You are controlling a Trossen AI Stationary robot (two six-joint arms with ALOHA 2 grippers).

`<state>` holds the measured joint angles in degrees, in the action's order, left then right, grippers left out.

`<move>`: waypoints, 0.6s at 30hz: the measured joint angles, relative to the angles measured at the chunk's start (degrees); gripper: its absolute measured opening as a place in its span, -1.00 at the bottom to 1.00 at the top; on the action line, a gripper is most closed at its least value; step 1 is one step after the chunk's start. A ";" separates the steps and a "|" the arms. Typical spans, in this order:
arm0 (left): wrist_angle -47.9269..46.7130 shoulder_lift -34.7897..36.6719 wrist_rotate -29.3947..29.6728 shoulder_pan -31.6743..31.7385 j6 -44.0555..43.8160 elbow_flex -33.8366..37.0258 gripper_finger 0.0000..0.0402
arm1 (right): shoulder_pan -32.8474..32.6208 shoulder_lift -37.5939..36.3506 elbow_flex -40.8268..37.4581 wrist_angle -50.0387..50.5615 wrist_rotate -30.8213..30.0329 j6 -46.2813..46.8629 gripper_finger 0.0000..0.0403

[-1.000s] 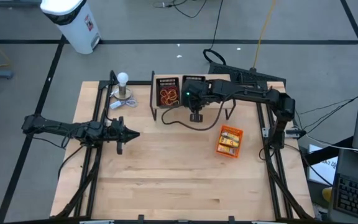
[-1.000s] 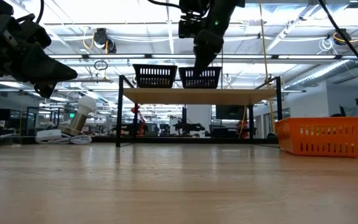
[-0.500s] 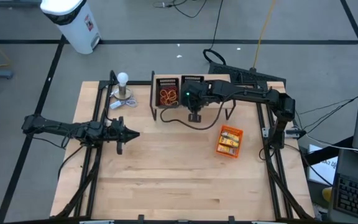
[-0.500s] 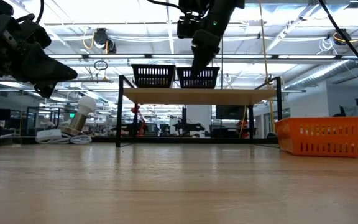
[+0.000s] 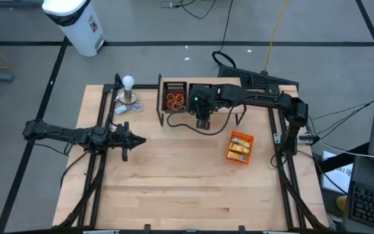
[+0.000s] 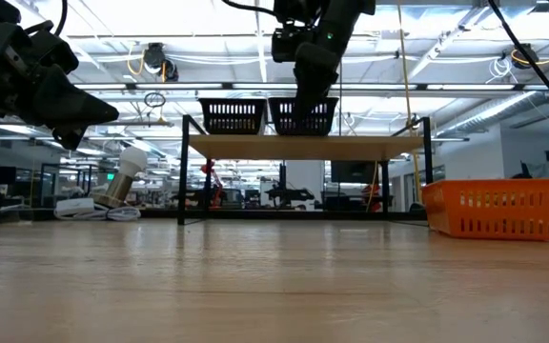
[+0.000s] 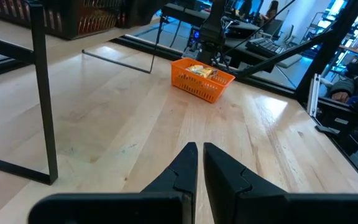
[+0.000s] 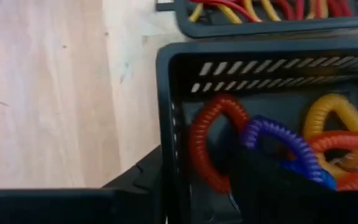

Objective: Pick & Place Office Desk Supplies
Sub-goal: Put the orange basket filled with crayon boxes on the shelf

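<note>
Two black mesh bins stand side by side on a raised shelf [image 6: 303,145] at the table's far side. The left bin [image 5: 174,97] holds red and orange rubber bands. The right bin [image 8: 166,124] holds coiled rings: red [image 8: 207,143], blue [image 8: 272,134], yellow [image 8: 328,115] and orange. My right gripper [image 8: 204,186] hangs open over the right bin, slanting down toward the table's left. One finger shows outside the bin's near wall, the other inside. My left gripper [image 7: 199,155] waits shut, level above the table's left part [image 5: 140,140]. My right gripper has its inner finger [image 8: 272,186] close against the blue ring in the right bin. Whether it touches the ring or the bin's wall I cannot tell. The rings lie on the bin's floor.
An orange bin [image 5: 240,147] with yellow packets stands on the table right of the middle. A white bulb-shaped object [image 5: 129,82] on a metal base stands at the far left. The shelf's legs [image 7: 42,87] stand ahead of my left gripper. Bare wood lies toward the near edge.
My right gripper has opened over the right mesh bin and rolled slightly, staying in place. The right bin has slid a little along the shelf toward the left bin.
</note>
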<state>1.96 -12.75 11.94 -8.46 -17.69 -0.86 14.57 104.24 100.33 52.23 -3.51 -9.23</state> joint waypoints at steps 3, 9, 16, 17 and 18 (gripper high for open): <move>0.00 0.00 0.00 0.01 -0.01 0.00 -0.87 | -0.08 -1.19 0.02 -0.70 -2.64 -0.50 -0.24; 0.00 0.00 0.00 0.00 -0.03 0.00 -0.87 | -0.17 -4.35 0.07 -1.52 -2.35 -0.64 -0.18; 0.04 0.00 -0.02 0.00 -0.07 0.00 -0.87 | -1.71 -6.30 0.09 -0.88 -2.42 -0.39 -0.16; 0.04 0.01 -0.01 -0.01 -0.09 0.00 -0.87 | -2.17 -6.50 0.08 -0.88 -2.42 -0.43 -0.17; 0.04 0.01 -0.02 0.01 -0.25 0.00 -0.87 | -2.65 -6.67 0.09 -0.88 -2.42 -0.47 -0.18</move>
<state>2.00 -12.74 11.92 -8.45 -17.95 -0.86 11.92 97.57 100.42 51.35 -5.93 -9.70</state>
